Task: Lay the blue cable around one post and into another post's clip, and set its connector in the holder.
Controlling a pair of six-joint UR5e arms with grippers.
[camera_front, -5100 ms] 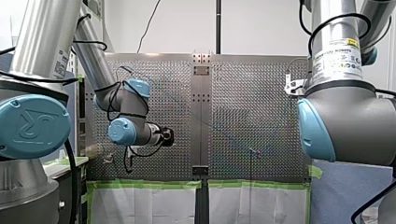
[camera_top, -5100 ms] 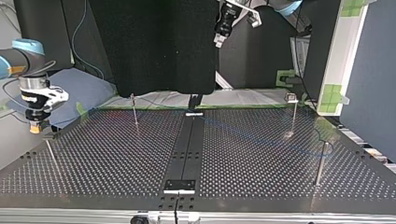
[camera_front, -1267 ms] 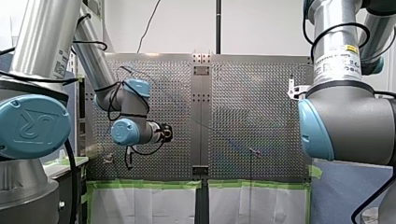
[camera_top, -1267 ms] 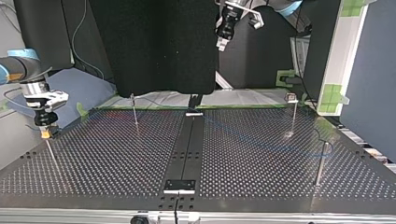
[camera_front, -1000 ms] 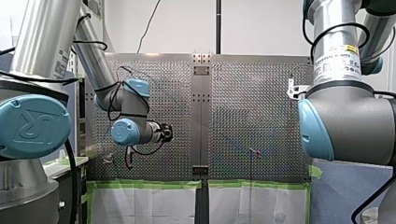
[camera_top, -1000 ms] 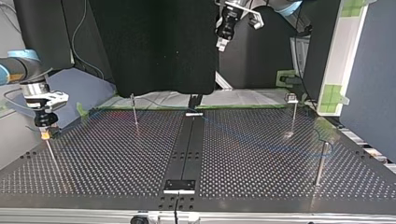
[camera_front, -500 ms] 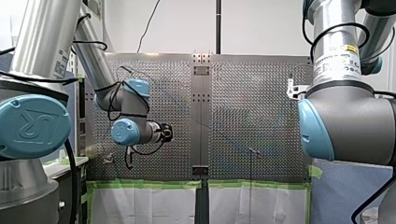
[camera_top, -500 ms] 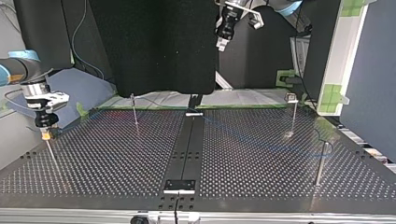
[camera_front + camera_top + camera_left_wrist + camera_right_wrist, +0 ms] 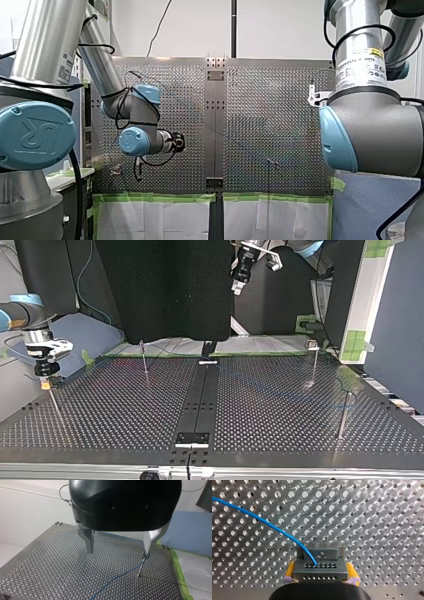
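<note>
1. The right gripper (image 9: 320, 566) sits low at the counter (image 9: 125, 415), at the top view's far left. Its yellow pads (image 9: 291, 570) press on the two sides of the connector (image 9: 322, 573), a grey drilled block. State: pinching the connector.

2. The blue cable (image 9: 262, 521) enters the connector's upper face and leaves ahead of the right gripper, curving off to one side. Its long axis points away from that gripper, across the counter toward the top view's right. In the left wrist view it appears to meet the top of a thin post (image 9: 141, 567) and then trails on over the counter.

3. The left gripper (image 9: 119, 551) is held high, well apart from the counter. Its metal fingers (image 9: 88, 541) are spread, with nothing between them.

4. The holder cannot be told apart from the connector in the right wrist view, so whether the block is seated in it cannot be told.

5. Judgement: the right arm is the nearer arm and already has the cable's end. The coming move likely turns on the connector sitting square between the pads, with the cable trailing straight ahead so it does not pull the block sideways. The left arm is too high to help.
</note>
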